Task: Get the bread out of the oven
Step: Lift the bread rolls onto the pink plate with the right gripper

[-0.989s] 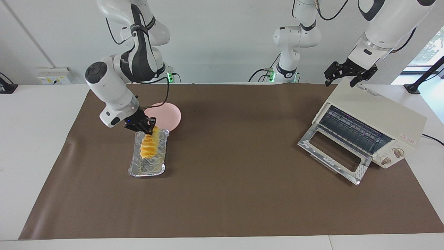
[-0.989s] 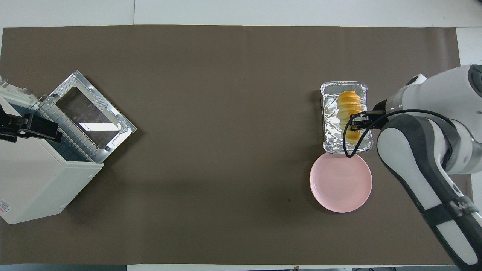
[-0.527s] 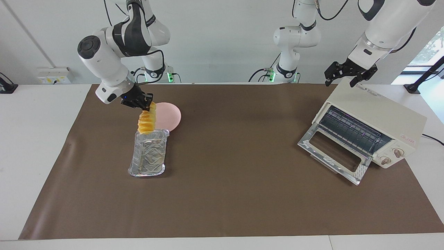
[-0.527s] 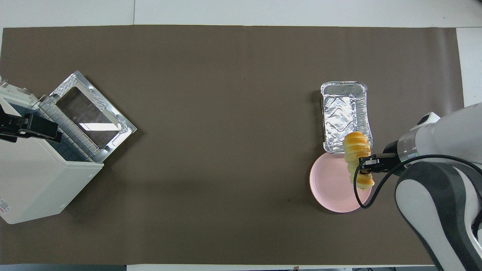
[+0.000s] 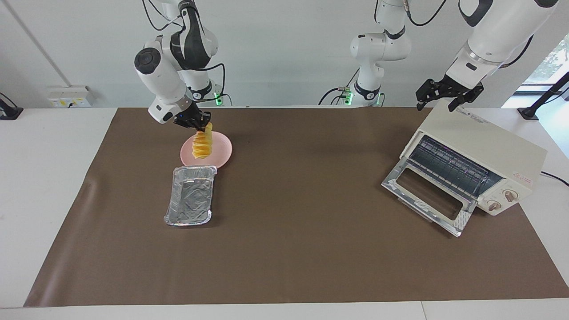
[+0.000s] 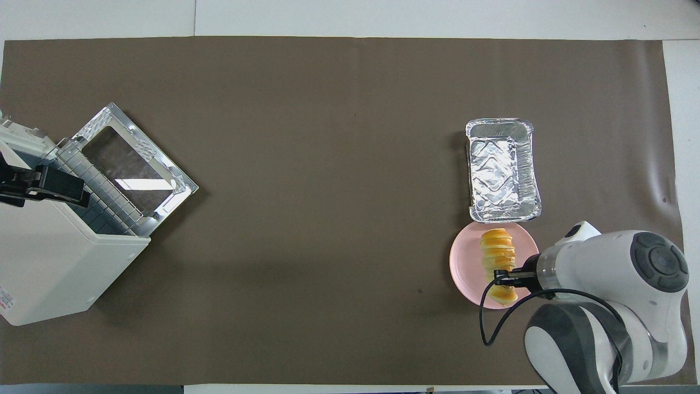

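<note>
The bread (image 5: 202,144), a ridged golden-yellow loaf, is held level by my right gripper (image 5: 201,126), which is shut across it near its middle. It is over the pink plate (image 5: 221,153); I cannot tell whether it touches the plate. From overhead the bread (image 6: 496,254) covers the middle of the plate (image 6: 465,262), with the right gripper (image 6: 506,277) near its middle. The cream oven (image 5: 482,146) stands at the left arm's end of the table, its glass door (image 5: 429,195) dropped open and the wire rack (image 5: 449,168) bare. My left gripper (image 5: 438,103) waits open over the oven's top.
An empty foil tray (image 5: 190,195) lies on the brown mat (image 5: 302,231), just farther from the robots than the plate. From overhead, the tray (image 6: 502,169) and the oven (image 6: 54,262) sit at opposite ends of the table.
My right gripper lifted the bread out of the foil tray and carried it toward the robots, to over the pink plate. The left arm has not moved.
</note>
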`<state>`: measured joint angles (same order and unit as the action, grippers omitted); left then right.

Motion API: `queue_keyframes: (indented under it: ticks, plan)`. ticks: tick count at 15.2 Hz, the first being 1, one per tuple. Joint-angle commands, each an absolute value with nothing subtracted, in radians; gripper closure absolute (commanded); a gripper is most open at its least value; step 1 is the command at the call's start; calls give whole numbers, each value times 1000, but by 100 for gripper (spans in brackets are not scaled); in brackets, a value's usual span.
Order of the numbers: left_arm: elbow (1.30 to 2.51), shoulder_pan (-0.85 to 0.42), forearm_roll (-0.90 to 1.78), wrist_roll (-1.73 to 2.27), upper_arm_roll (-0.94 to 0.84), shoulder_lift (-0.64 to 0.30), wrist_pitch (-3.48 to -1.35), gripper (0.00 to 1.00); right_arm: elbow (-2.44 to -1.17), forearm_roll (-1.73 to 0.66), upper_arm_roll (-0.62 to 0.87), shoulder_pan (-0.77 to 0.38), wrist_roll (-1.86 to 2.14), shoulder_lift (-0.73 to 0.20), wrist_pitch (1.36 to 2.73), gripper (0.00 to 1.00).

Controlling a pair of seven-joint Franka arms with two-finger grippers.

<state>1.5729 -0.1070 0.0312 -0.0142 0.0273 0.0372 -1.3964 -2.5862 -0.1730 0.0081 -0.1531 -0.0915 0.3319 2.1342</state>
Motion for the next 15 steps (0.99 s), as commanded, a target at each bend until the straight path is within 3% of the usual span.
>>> queue_keyframes:
  ticks: [1,8,9,10,12,15]
  plan:
    - [1591,-97,15,-14,20,52,-1405,0,-2638,-161,9,-150,-103,316,2241,100]
    - [1591,-97,15,-14,20,52,-1405,0,-2638,-161,12,-153,-107,253,2319,100]
    - [1591,-97,15,-15,20,52,-1405,0,-2638,-163,12,-167,-110,253,2319,95]
    - [1591,-97,15,-15,20,52,-1405,0,-2637,-163,12,-179,-115,253,2318,76]
    - [1591,-97,15,-15,18,52,-1405,0,-2629,-163,12,-181,-132,249,2313,0]
    - [1591,-97,15,-15,20,52,-1405,0,-2539,-163,11,-169,-123,232,2289,0]
